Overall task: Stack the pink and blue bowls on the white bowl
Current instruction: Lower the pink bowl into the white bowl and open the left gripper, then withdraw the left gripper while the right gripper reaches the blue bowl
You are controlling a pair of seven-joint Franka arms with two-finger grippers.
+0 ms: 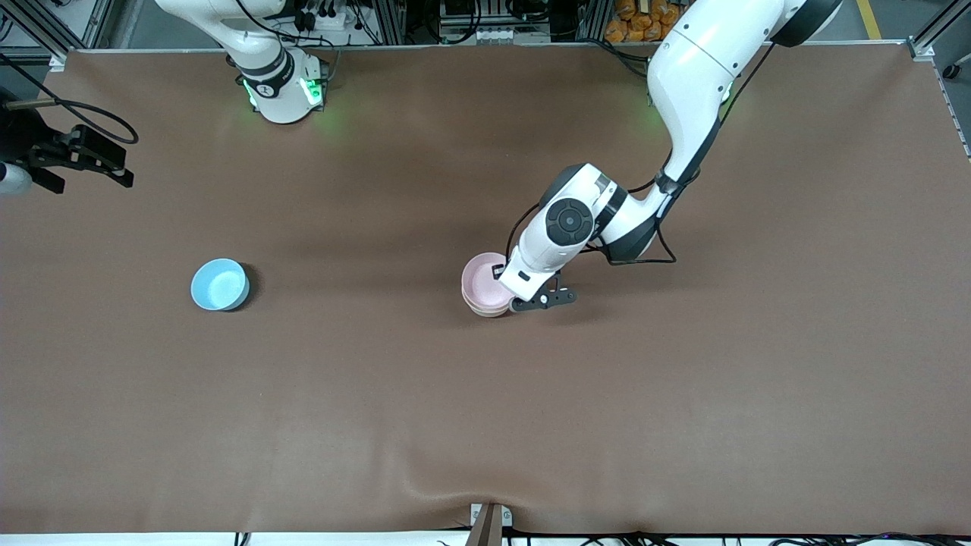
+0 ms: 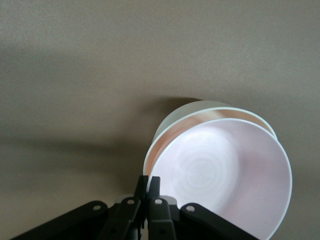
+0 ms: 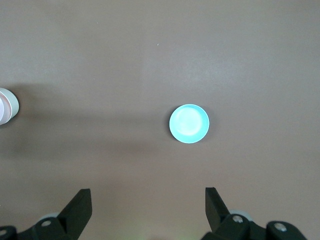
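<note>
Your left hand [image 2: 148,186] pinches the pale pink round bowl's [image 1: 483,279] rim, nested in the white plain bowl [image 2: 186,113] mid-tabletop [image 1: 485,425]. Unclench and lift straight up (avoid dragging). Your right hand [image 3: 147,202], spread, waits above the sky-blue bowl [image 1: 219,284], roughly nine o'clock of the stack.

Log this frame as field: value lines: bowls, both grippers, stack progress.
pink bowl: nested in the white bowl, mid-table
blue bowl: alone on the table, toward the right arm's end
left gripper: shut on the pink bowl's rim
right gripper: open, up in the air, waiting at its end of the table
stack progress: pink on white; blue not yet stacked
</note>
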